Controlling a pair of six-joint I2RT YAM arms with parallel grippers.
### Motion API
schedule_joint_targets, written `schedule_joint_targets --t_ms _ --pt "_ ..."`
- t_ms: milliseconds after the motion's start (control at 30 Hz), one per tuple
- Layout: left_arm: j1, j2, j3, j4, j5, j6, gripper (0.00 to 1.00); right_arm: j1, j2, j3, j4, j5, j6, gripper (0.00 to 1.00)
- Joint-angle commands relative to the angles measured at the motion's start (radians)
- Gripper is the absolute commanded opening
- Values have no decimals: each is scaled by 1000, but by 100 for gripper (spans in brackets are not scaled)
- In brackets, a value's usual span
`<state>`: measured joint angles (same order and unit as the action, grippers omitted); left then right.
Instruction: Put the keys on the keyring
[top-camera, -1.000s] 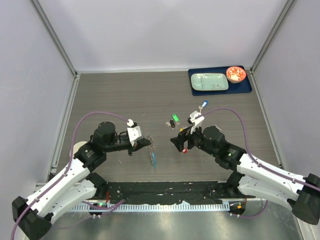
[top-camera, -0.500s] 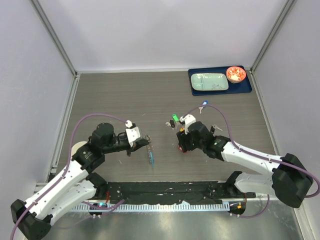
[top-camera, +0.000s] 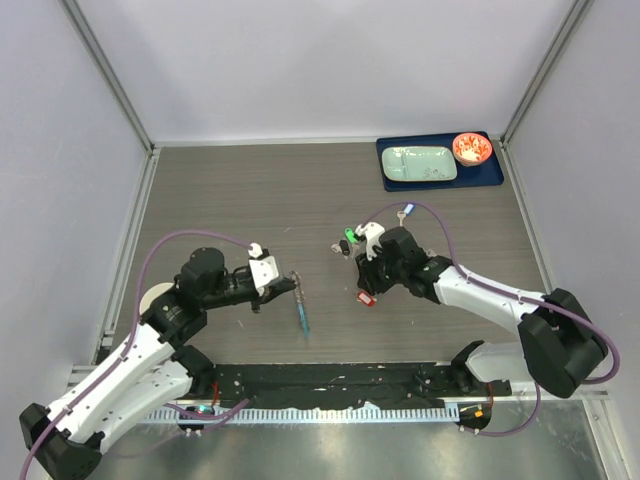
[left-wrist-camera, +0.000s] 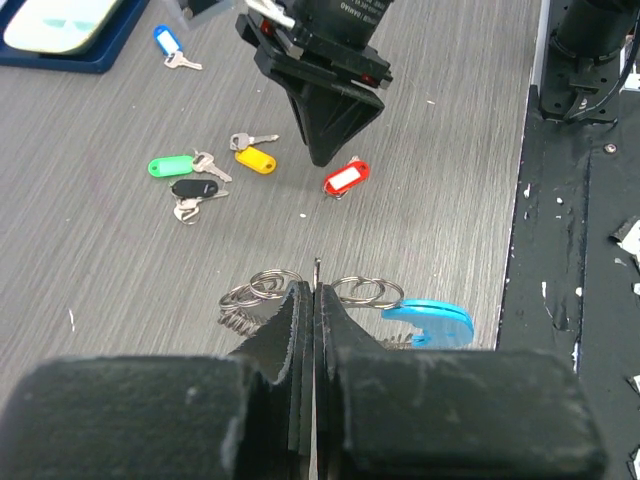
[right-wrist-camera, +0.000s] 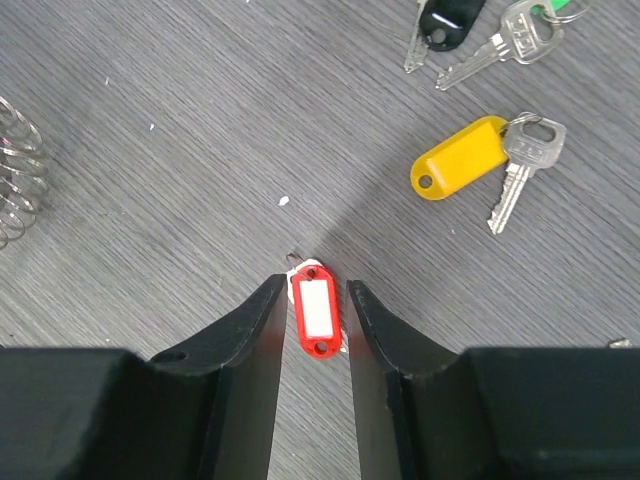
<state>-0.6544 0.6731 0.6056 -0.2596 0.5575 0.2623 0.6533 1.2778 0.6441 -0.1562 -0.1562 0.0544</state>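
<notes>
Nearest the arm bases, the left pincer is clamped fully together on the keyring, with a thin wire end poking up between its tips. Silvery coils of the ring bulge out on either side of the fingers. Its bright blue crescent hangs just beside them.

A little farther out, the right pincer points down at the desk with its jaws only narrowly apart, hovering just above the red-tagged key. The tag lies flat below the fingertips. Neither tip touches it, so nothing is gripped.

Beyond it lies the yellow-tagged key, its silver blade beside the tag. Past that, the black-tagged key and the green-tagged key lie close together. The blue-tagged key lies well apart from them, near a dark blue tray at the far right corner. The tray carries a pale green dish and a red bowl.
</notes>
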Motion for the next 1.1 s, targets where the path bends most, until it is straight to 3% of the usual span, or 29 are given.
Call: schedule_joint_targets --t_ms 0,300,600,1067 --pt "-1 -36 28 30 -10 18 0 -1 31 54 3 -33 10 36" --pt "-2 -69 25 28 -18 23 0 -1 3 -7 -2 133 225 44" --pt "-2 -89 22 31 -11 22 0 -9 -9 -78 41 113 334 44" --pt "-2 -99 20 30 -4 22 0 -9 6 -123 69 -12 372 44"
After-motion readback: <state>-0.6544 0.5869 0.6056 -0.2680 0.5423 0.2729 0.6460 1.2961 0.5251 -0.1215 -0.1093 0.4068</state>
